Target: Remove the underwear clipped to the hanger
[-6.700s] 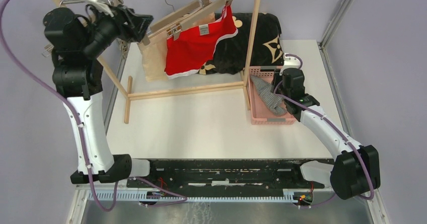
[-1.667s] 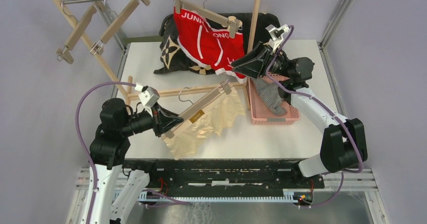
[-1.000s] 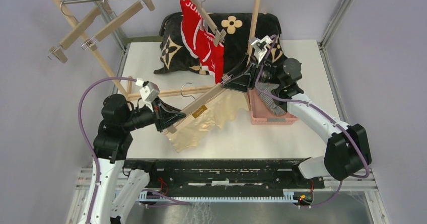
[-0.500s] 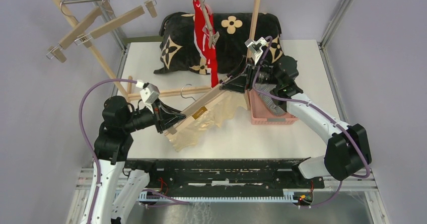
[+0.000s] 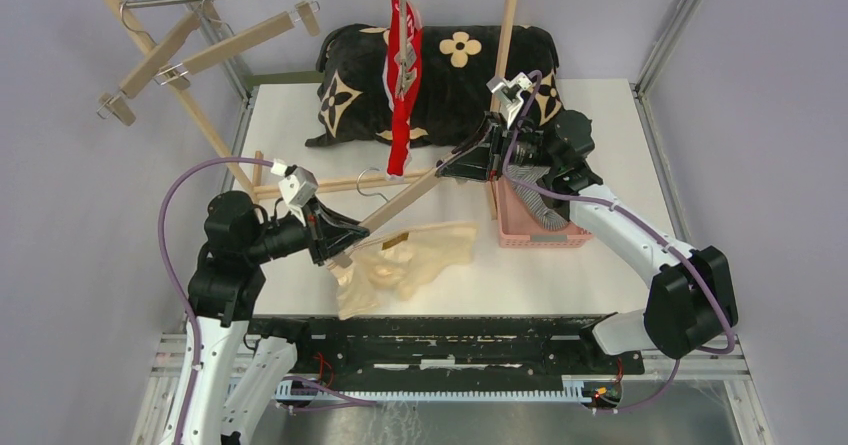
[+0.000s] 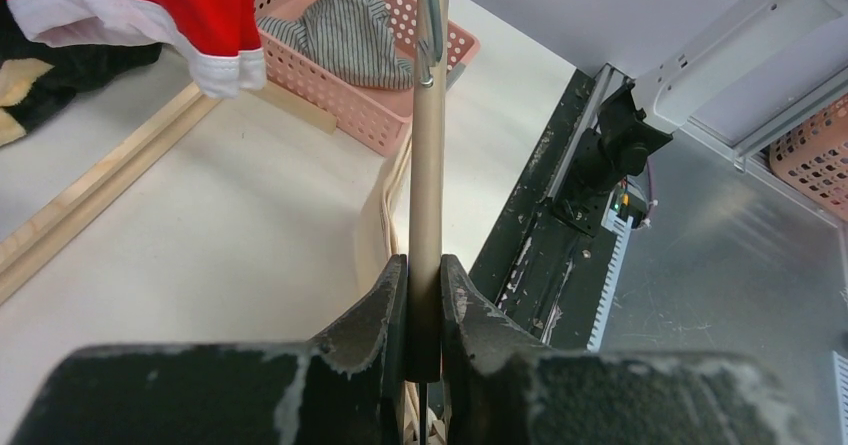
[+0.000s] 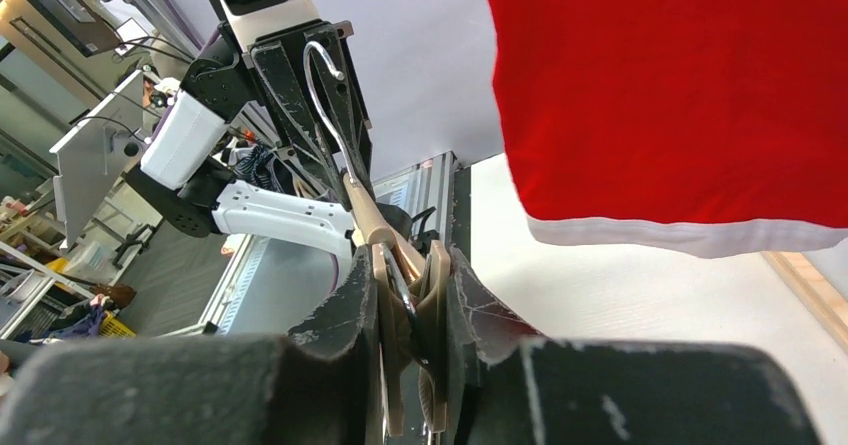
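A wooden hanger (image 5: 405, 200) slants low over the table. My left gripper (image 5: 342, 249) is shut on its near end (image 6: 424, 265). My right gripper (image 5: 462, 160) is shut on the clip (image 7: 436, 295) at the hanger's far end and squeezes it. The pale beige underwear (image 5: 410, 260) hangs in the air from the hanger's near end, its right side loose. On the rail the red underwear (image 5: 400, 85) hangs edge-on from its own hanger, and its white hem (image 7: 680, 235) shows close above my right gripper. The striped underwear (image 5: 535, 197) lies in the pink basket (image 5: 530, 233).
A black cushion with tan flowers (image 5: 460, 60) lies at the back under the rail. Two bare hangers (image 5: 200, 50) hang at the rail's left end. The wooden rack's base bar (image 5: 330, 183) and right post (image 5: 507, 35) stand close to both arms.
My right gripper has closed on the far clip, and the beige underwear's right side has dropped from the hanger. The red underwear has swung round to edge-on.
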Robot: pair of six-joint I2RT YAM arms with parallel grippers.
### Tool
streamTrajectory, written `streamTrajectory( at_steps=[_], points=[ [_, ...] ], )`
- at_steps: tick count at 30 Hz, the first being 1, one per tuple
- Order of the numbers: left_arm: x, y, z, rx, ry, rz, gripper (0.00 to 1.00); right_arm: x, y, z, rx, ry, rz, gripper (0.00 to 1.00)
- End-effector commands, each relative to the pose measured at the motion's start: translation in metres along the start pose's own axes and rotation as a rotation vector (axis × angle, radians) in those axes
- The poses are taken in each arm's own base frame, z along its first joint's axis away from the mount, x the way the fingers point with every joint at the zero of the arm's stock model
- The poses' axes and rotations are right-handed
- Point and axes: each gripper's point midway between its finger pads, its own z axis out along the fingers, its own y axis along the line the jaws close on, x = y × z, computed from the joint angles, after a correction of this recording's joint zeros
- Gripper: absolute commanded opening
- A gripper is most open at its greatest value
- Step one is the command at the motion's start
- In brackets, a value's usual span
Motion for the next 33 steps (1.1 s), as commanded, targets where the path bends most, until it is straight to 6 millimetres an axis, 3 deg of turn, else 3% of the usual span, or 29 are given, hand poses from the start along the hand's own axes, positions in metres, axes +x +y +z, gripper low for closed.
streamTrajectory(
  at_steps=[1, 2, 4, 6, 7, 13, 16, 21, 29, 33],
  points=[
    [-0.013, -0.011, -0.001, 0.046, -0.044, 0.035, 0.03, -0.023, 0.019, 0.003, -0.027, -0.045, -0.111, 0.01],
    [-0.012, -0.01, -0.001, 0.044, -0.042, 0.033, 0.03, -0.022, 0.018, 0.003, -0.026, -0.044, -0.108, 0.07],
    [-0.014, -0.011, -0.001, 0.043, -0.048, 0.04, 0.03, -0.023, 0.019, 0.002, -0.023, -0.047, -0.112, 0.38],
    [-0.018, -0.01, -0.001, 0.038, -0.065, 0.044, 0.03, -0.022, 0.018, 0.001, -0.01, -0.056, -0.116, 0.57],
    [-0.021, -0.009, 0.0, 0.031, -0.076, 0.045, 0.03, -0.022, 0.017, 0.001, -0.001, -0.063, -0.121, 0.64],
    [-0.042, -0.007, 0.006, 0.044, -0.174, 0.046, 0.03, -0.021, 0.006, -0.002, 0.055, -0.122, -0.131, 0.82],
    [-0.051, -0.003, 0.011, 0.062, -0.201, 0.027, 0.03, -0.024, 0.01, 0.0, 0.031, -0.159, -0.123, 0.84],
    [-0.059, 0.003, 0.02, 0.083, -0.23, 0.005, 0.03, -0.027, 0.022, 0.01, -0.026, -0.21, -0.139, 0.77],
    [-0.068, 0.006, 0.035, 0.126, -0.282, -0.05, 0.03, -0.034, 0.047, 0.028, -0.125, -0.295, -0.176, 0.76],
    [-0.072, 0.0, 0.041, 0.163, -0.292, -0.053, 0.03, -0.038, 0.046, 0.034, -0.139, -0.315, -0.172, 0.74]
  ],
)
